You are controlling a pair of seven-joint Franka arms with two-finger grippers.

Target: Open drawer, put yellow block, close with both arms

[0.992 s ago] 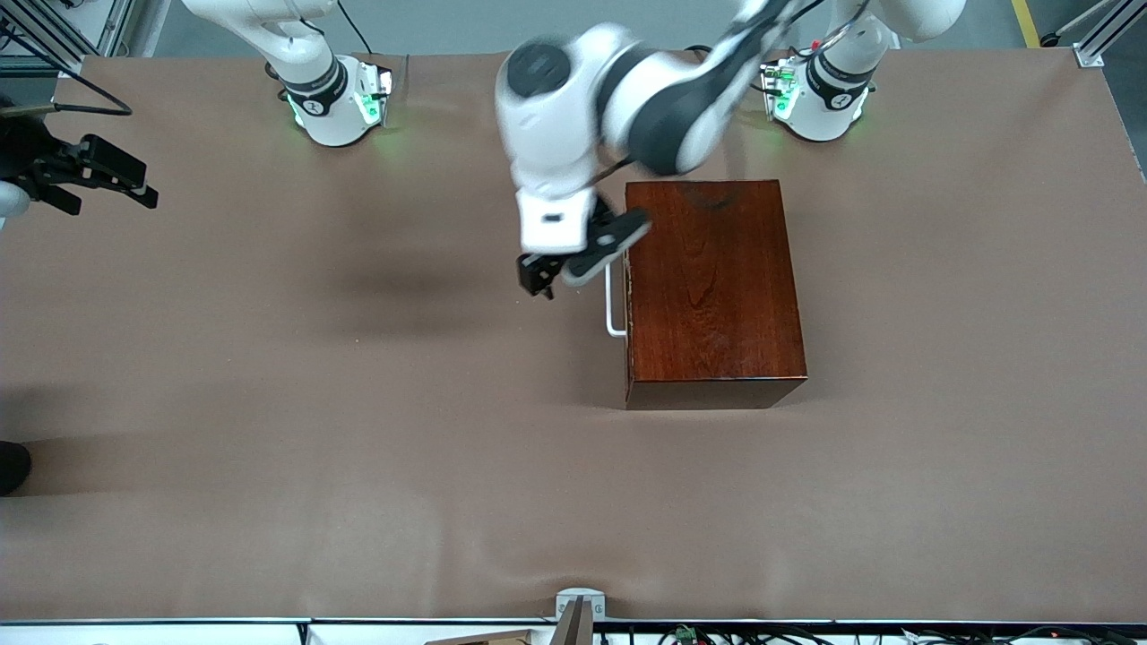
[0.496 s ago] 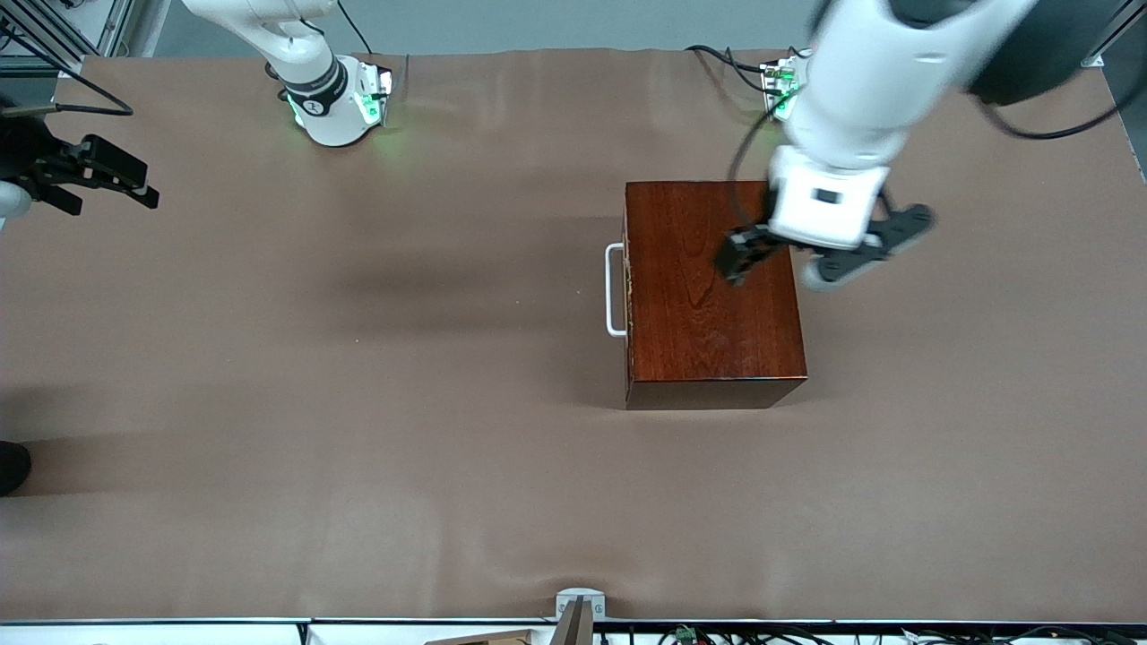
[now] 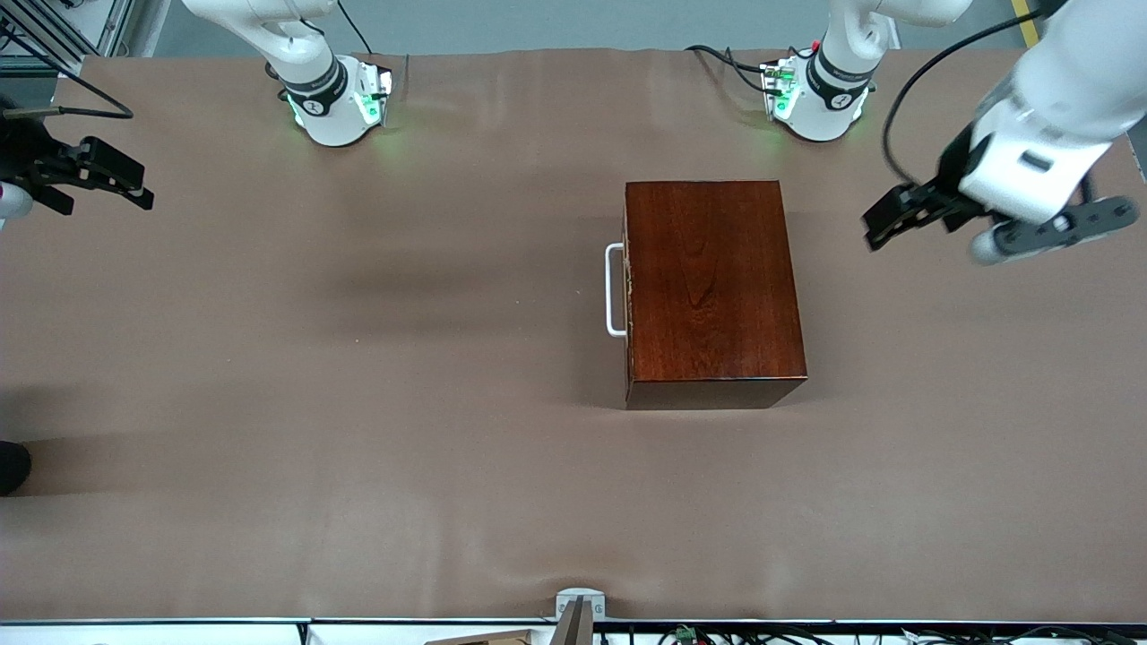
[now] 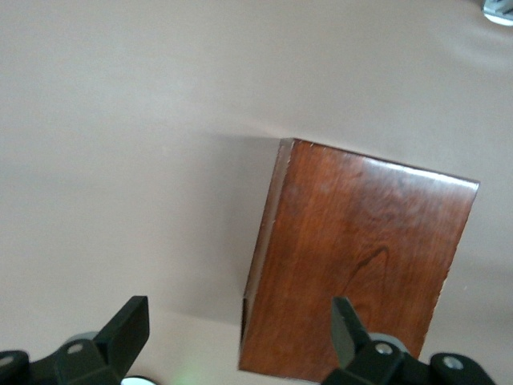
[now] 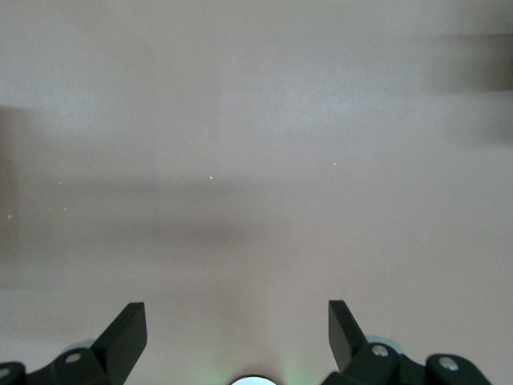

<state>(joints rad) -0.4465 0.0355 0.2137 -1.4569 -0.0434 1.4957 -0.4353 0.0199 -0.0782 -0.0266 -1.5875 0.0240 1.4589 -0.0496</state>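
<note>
The dark mahogany box (image 3: 708,287) stands mid-table with the drawer shut. The drawer's white bar handle (image 3: 615,289) faces the right arm's end of the table. The box also shows in the left wrist view (image 4: 361,265). My left gripper (image 3: 876,228) is open and empty, up in the air over bare table at the left arm's end, apart from the box; its fingers (image 4: 128,325) stand wide apart. My right gripper (image 3: 142,193) is open and empty over the table's edge at the right arm's end, with only table under its fingers (image 5: 128,325). The yellow block is out of view.
The two arm bases (image 3: 336,103) (image 3: 820,98), lit green, stand at the table's edge farthest from the front camera. A small grey mount (image 3: 578,605) sits at the edge nearest it. A dark object (image 3: 11,466) shows at the right arm's end.
My left arm has swung from the drawer handle, across the top of the box, out to the left arm's end of the table. The right gripper has stayed nearly still.
</note>
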